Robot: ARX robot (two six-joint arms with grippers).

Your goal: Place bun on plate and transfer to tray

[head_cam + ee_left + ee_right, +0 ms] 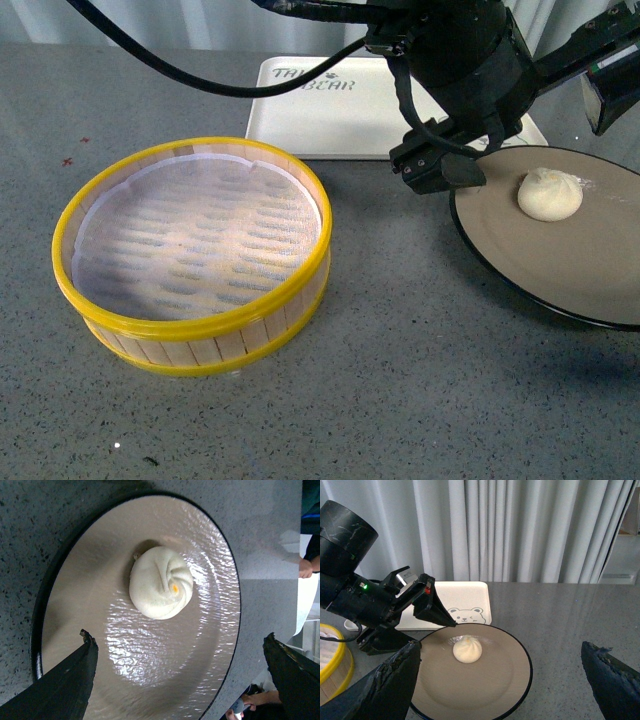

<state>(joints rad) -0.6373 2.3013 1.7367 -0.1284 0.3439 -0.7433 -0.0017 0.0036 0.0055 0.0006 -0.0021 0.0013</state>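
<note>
The cream-white bun (549,194) rests on the grey-brown plate (600,270) at the right of the table, toward the plate's far side. My left gripper (440,165) hangs open at the plate's left rim, clear of the bun. From the left wrist view the bun (161,582) lies ahead of the open left gripper (177,635), nothing between the fingers. My right gripper (501,647) is open on the near side of the plate (485,685), with the bun (467,650) in front of it. The white tray (330,110) lies behind, partly hidden by the left arm.
A yellow-rimmed bamboo steamer basket (200,325) with a white liner stands at the left of the grey table. The right arm (610,80) is out of the overhead view. Curtains hang behind the table in the right wrist view.
</note>
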